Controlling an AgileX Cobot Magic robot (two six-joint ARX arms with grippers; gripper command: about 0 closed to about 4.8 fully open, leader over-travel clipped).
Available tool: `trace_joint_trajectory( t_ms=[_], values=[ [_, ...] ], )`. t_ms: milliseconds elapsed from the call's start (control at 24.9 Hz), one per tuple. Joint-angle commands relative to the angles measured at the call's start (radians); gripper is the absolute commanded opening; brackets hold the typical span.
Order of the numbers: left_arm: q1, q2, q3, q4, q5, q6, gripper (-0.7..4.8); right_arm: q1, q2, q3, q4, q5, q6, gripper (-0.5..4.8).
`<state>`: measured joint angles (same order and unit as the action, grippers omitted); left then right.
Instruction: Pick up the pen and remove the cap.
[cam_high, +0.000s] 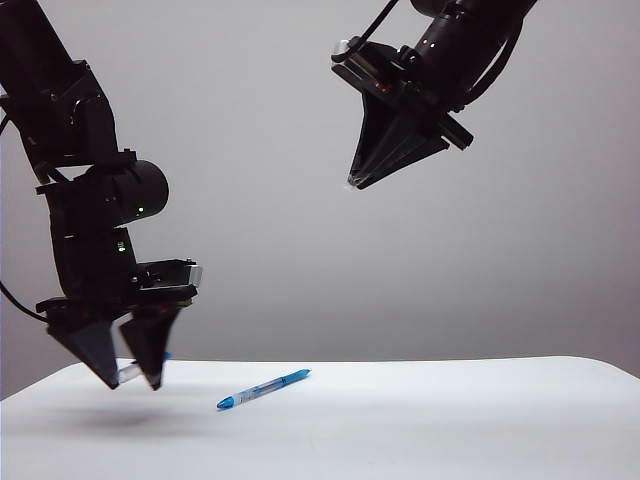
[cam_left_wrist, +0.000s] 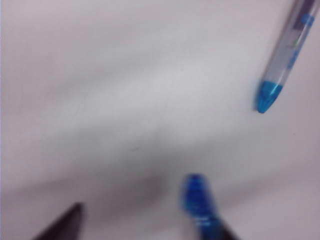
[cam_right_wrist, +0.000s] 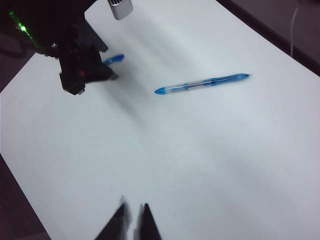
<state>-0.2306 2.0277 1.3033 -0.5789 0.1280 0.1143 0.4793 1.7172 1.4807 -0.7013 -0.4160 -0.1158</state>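
Observation:
The pen (cam_high: 265, 388) lies flat on the white table (cam_high: 420, 430) near its middle; it has a clear barrel and blue ends, and no cap on it. It also shows in the left wrist view as the pen (cam_left_wrist: 286, 57) and in the right wrist view as the pen (cam_right_wrist: 200, 83). My left gripper (cam_high: 133, 384) hangs just above the table to the left of the pen, jaws wide apart. The cap (cam_left_wrist: 200, 205), a short clear tube with a blue end, rests against one finger only. My right gripper (cam_high: 355, 183) is high up at the right, shut and empty.
The table's far edge (cam_high: 400, 361) runs just behind the pen, with a plain grey wall beyond. In the right wrist view the left arm's black body (cam_right_wrist: 75, 55) stands over the table's corner, with the dark floor past the table's edges.

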Motion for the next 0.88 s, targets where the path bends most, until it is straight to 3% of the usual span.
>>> trace_joint_trajectory(
  t_ms=[40,120,281,321,361,401,521,561,642,762,842,882],
  values=[
    [-0.006,-0.003,0.003,-0.005,0.007,-0.004,3.36,0.001,-0.004,0.005,0.003,-0.005,-0.016,-0.01],
    [-0.007,-0.003,0.003,-0.023,0.018,-0.023,3.50,0.001,-0.003,0.005,0.002,-0.005,-0.016,-0.01],
    [0.018,-0.003,0.003,-0.005,0.390,-0.099,3.47,0.001,0.000,0.005,0.002,-0.005,-0.015,-0.01],
    [0.021,-0.005,0.003,0.014,0.356,-0.124,3.36,0.001,0.000,0.005,0.001,-0.005,-0.015,-0.01],
    [0.021,-0.010,0.004,0.011,0.230,-0.121,3.37,0.001,0.000,0.005,-0.005,-0.005,-0.015,-0.01],
    [0.021,-0.010,0.003,-0.008,0.204,-0.063,3.39,0.001,0.000,0.005,-0.011,-0.005,-0.016,-0.01],
    [0.018,-0.009,0.002,-0.019,0.085,-0.009,3.42,0.001,0.000,0.000,-0.005,-0.005,-0.016,-0.01],
    [0.018,-0.009,0.002,-0.010,0.109,-0.010,3.40,0.001,0.000,0.000,-0.005,-0.006,-0.016,-0.01],
    [0.017,-0.008,0.001,-0.010,-0.060,0.023,3.36,0.001,0.000,-0.002,-0.005,-0.009,-0.016,-0.01],
    [0.019,0.010,0.001,-0.023,-0.039,0.010,3.36,0.001,0.000,-0.002,-0.005,-0.010,-0.016,-0.01],
    [0.021,0.016,0.001,-0.026,0.143,-0.025,3.36,0.001,0.000,-0.002,-0.005,-0.013,-0.016,-0.01],
    [0.019,0.018,0.002,-0.023,0.126,-0.023,2.96,0.001,0.000,-0.002,-0.004,-0.013,-0.015,-0.01]
  ],
)
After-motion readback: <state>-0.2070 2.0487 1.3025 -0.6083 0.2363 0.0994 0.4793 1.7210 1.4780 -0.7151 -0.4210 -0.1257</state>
